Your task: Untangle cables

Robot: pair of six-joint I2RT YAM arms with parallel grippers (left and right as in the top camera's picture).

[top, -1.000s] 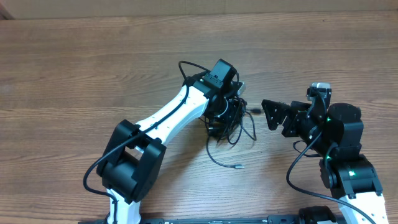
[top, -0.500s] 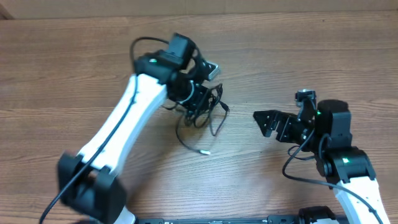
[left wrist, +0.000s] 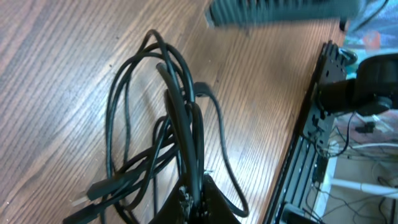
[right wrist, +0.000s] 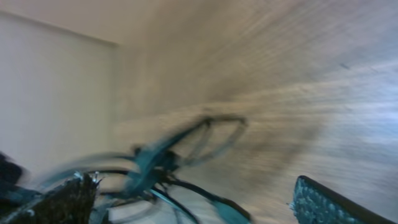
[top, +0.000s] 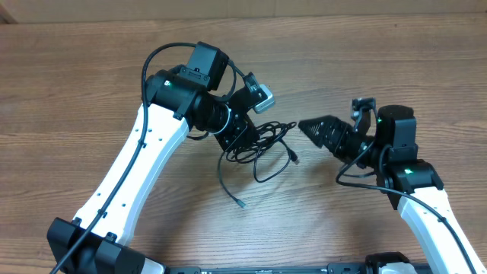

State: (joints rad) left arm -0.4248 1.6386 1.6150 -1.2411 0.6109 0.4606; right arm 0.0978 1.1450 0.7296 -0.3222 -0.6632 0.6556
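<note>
Thin black cables [left wrist: 185,121] bunched in tangled loops.

A brown wood-grain table [top: 76,76] is being shown, and a black metal rail [left wrist: 306,134] is being seen along the table's near edge.

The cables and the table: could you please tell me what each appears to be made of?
Cables: probably a rubber or plastic jacket, black with a dull sheen. They bend into loose loops and show soft highlights. Table: wood or a wood-look laminate, brown and matte. Grain lines run across it, but the pictures cannot settle which.
</note>
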